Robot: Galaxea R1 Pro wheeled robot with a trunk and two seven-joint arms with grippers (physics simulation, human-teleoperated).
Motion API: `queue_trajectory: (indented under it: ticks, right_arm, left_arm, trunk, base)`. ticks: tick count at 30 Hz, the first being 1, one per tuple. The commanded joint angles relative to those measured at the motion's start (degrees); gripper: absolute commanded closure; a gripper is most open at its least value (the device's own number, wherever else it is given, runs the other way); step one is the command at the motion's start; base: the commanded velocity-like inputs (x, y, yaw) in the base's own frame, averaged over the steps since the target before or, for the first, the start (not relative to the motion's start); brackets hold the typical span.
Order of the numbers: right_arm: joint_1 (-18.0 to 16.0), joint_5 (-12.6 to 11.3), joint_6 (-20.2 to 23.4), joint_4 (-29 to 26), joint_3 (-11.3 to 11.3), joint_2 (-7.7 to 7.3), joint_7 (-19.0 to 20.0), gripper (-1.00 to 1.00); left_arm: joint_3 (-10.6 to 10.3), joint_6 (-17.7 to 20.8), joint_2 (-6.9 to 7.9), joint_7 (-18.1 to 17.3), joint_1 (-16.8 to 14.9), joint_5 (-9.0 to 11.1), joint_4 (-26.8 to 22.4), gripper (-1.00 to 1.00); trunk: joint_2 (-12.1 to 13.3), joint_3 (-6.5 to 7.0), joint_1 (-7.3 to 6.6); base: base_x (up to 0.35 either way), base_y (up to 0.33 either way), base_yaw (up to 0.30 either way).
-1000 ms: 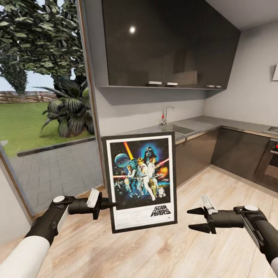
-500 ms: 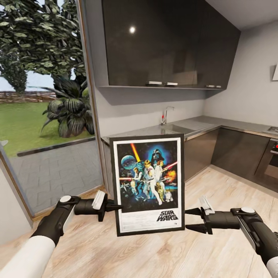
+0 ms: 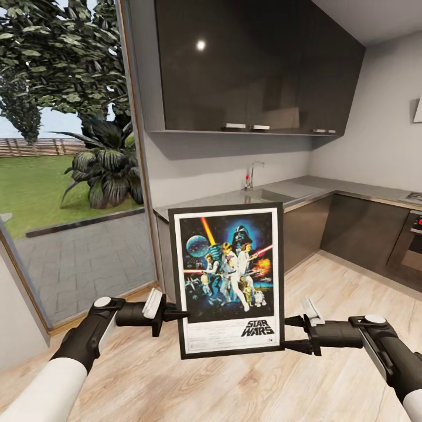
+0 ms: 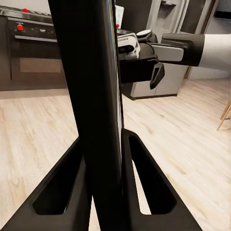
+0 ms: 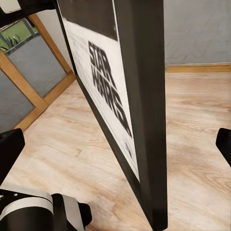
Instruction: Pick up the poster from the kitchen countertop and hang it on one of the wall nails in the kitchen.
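Head view: left pincer [image 3: 180,315] clamps upright poster [image 3: 227,278].

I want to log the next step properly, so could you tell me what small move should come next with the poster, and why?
Probably close the right tool on the poster. The left tool already clamps the frame's left edge, holding it upright above the floor, while the right one stands open with the frame's right edge between its fingers, not yet gripping. A second grip would likely steady the poster before carrying it to a wall nail.
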Motion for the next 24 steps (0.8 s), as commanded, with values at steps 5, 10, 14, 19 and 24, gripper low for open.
queue_trajectory:
  ticks: [5, 10, 14, 19, 24]
  right_arm:
    - [-0.07, 0.63, 0.99, -0.30, -0.01, 0.30, 0.11, -1.00]
    - [-0.06, 0.91, 1.03, -0.40, -0.03, 0.51, 0.08, -1.00]
    - [-0.06, -0.56, 1.04, -0.43, -0.04, 0.54, 0.08, -1.00]
    - [-0.06, -1.47, 1.04, -0.44, -0.04, 0.52, 0.07, -1.00]
    - [-0.06, -1.68, 1.04, -0.44, -0.04, 0.51, 0.13, -1.00]
  left_arm:
    - [-1.12, 0.42, -0.88, -0.11, -0.04, 0.17, 0.10, 1.00]
    - [-1.77, 0.55, -1.40, -0.11, -0.04, 0.14, 0.25, 1.00]
    - [-1.81, 0.54, -1.47, -0.11, -0.04, 0.14, 0.31, 1.00]
    - [-1.80, 0.51, -1.45, -0.11, -0.04, 0.13, 0.38, 1.00]
    - [-1.73, 0.42, -1.40, -0.11, -0.04, 0.07, 0.56, 1.00]
  trunk:
    - [-0.04, -0.06, 0.00]
    - [-0.04, -0.06, 0.00]
    - [-0.04, -0.06, 0.00]
    - [-0.04, -0.06, 0.00]
    - [-0.04, -0.06, 0.00]
  base:
    - [0.000, 0.000, 0.000]
    - [0.000, 0.000, 0.000]
    - [0.000, 0.000, 0.000]
    - [0.000, 0.000, 0.000]
    - [0.000, 0.000, 0.000]
